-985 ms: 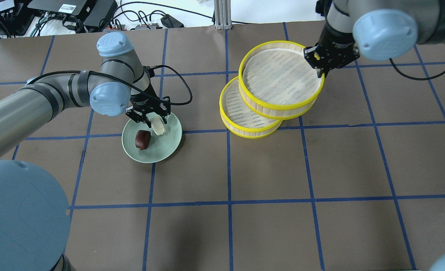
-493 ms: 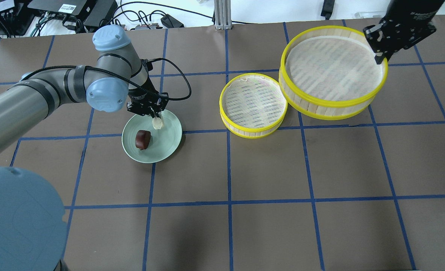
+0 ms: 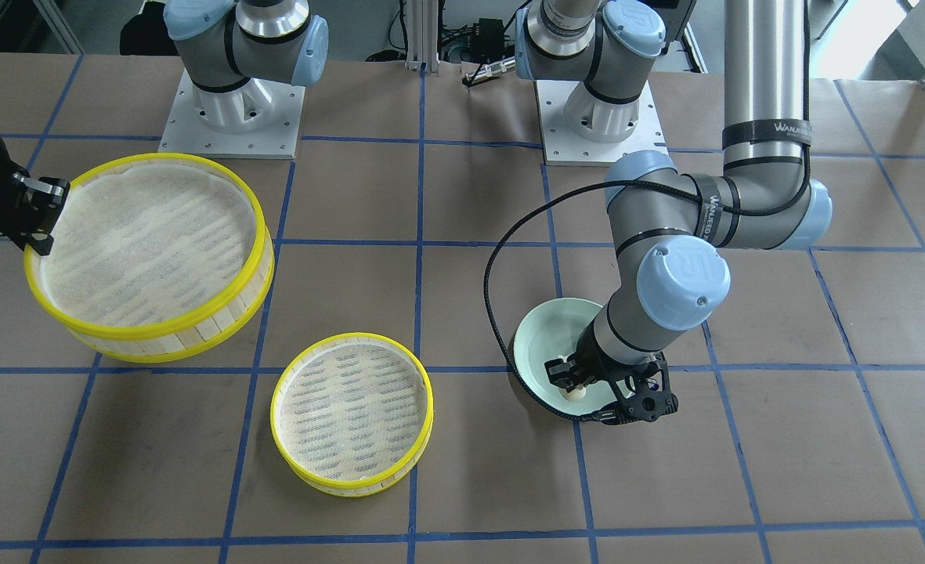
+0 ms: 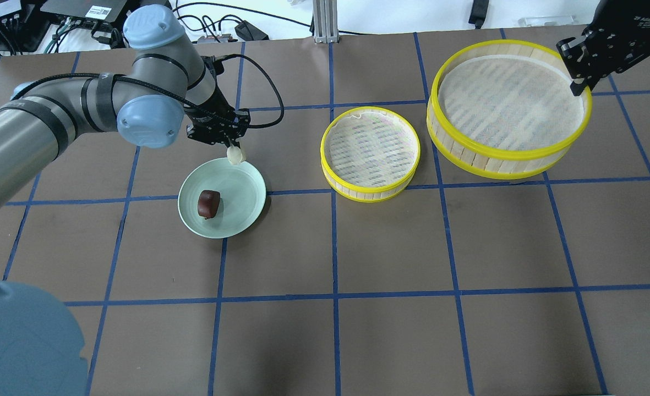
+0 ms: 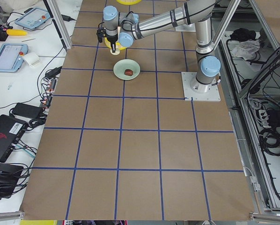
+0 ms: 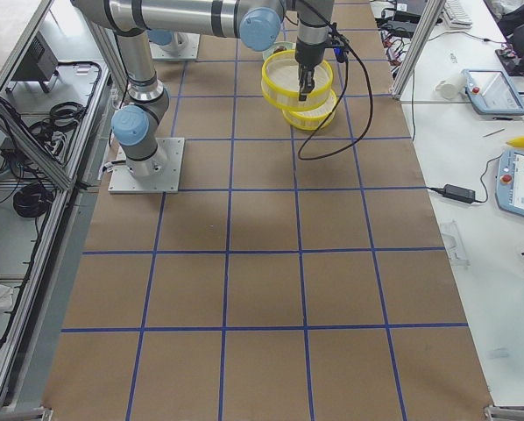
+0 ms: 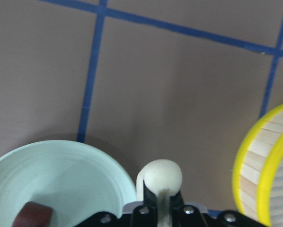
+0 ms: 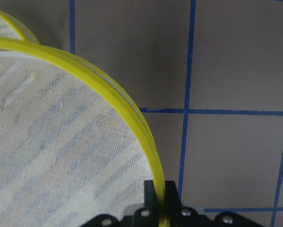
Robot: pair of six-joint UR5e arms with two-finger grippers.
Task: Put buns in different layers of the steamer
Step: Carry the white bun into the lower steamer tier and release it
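Pinching the cream bun (image 4: 236, 156) between its closed fingers, the left gripper (image 4: 231, 147) hangs over the far rim of the green plate (image 4: 247, 192), with the bun lifted off the dish. The left wrist view shows the bun's rounded top poking out beyond the fingers. The brown bun (image 4: 208, 203) lies on the left part of the plate. To the right of the plate, the smaller steamer tray (image 4: 370, 191) sits on the brown table (image 4: 391, 247) with only its mesh liner inside. Further right and farther back, the right gripper (image 4: 578, 85) clamps the yellow rim of the larger steamer tray (image 4: 501, 162) at its far right edge; this tray appears raised off the table and holds nothing but its liner. A black band (image 3: 767, 125) on the left arm carries white lettering that begins "WAN", the rest unclear. A blue joint cap (image 4: 149, 22) bears a "UR" mark. White print on the right gripper's body is too small to read.
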